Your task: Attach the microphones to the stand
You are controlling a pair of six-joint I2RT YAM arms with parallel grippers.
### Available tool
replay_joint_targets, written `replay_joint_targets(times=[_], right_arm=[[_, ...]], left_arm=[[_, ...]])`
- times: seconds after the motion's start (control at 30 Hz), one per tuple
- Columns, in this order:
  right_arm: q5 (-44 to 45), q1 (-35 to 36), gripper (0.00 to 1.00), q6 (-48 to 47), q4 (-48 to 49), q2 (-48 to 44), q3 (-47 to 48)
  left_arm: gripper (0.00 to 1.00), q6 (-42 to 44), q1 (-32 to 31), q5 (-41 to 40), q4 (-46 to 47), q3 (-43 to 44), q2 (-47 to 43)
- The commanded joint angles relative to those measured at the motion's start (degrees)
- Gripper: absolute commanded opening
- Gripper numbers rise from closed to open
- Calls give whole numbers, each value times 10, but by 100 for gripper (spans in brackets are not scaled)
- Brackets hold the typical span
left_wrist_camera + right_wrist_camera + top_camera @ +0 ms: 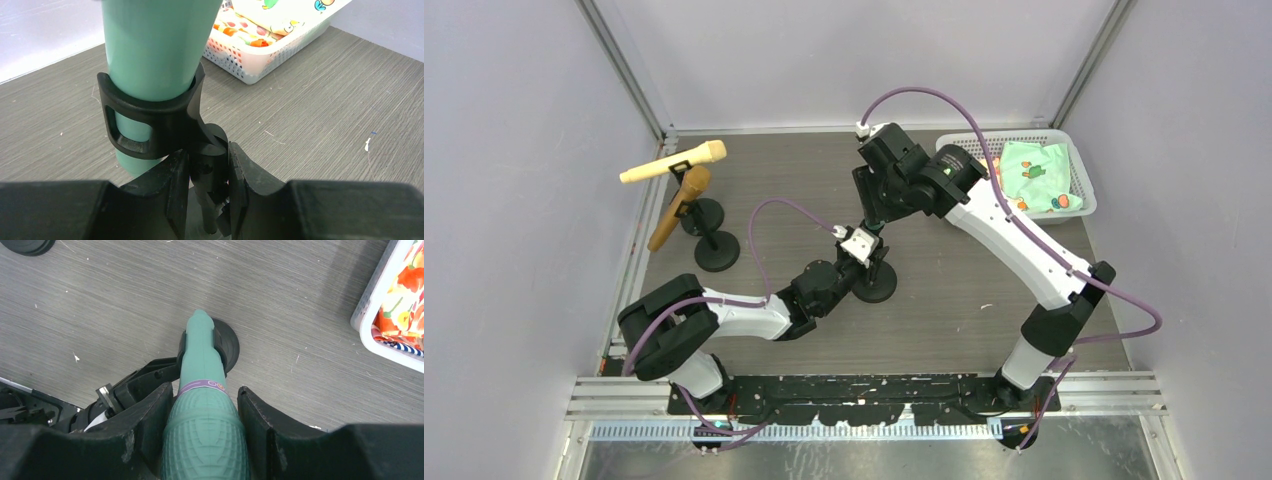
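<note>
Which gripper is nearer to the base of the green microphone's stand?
Left. The left gripper clamps the stand just below the microphone clip; the right gripper holds the green microphone higher up.

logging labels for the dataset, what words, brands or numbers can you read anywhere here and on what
On the purple band around the green microphone: small pale marks, too blurred to read.
On the cloth in the basket: printed pictures only, no words.
On the stand: no text visible.
Nothing else here can be read.
</note>
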Motion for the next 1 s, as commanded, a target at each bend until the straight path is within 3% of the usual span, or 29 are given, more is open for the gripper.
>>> replay_joint_targets(times=[0.0, 0.6, 0.97], right_arm=[[8, -9, 1, -25, -84, 71, -60], [12, -10, 1, -14, -39, 55, -106], [31, -4, 25, 24, 100, -53, -205]], left_arm=[[0, 46, -19, 29, 5, -1, -10], [0, 31, -19, -22, 6, -12, -13], [0, -8, -19, -54, 6, -22, -13]])
